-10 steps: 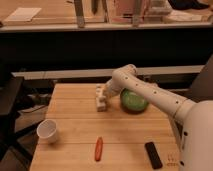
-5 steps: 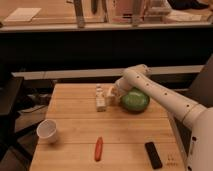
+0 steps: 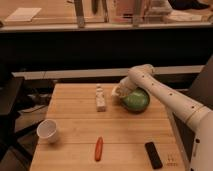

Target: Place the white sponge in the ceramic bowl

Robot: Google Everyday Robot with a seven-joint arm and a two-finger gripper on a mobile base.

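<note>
My white arm (image 3: 170,97) reaching in from three o'clock, elbow bent, gripper (image 3: 119,91) at the glossy dark green ceramic bowl's (image 3: 137,101) ten o'clock rim, its opening impossible to tell

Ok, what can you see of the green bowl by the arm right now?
The round, glossy dark green ceramic bowl sits on the light wooden table, toward its far right. Its deep curved side shows highlights. The robot's gripper is at its rim on the picture's left, hiding the opening; contact cannot be confirmed.

Office-like lab — wooden table (image 3: 75,107) below a framed glass partition (image 3: 80,15), paper (image 3: 22,13) on a desk (image 3: 55,7) beyond; the gripper (image 3: 119,91) is at the bowl's (image 3: 137,102) rim.
</note>
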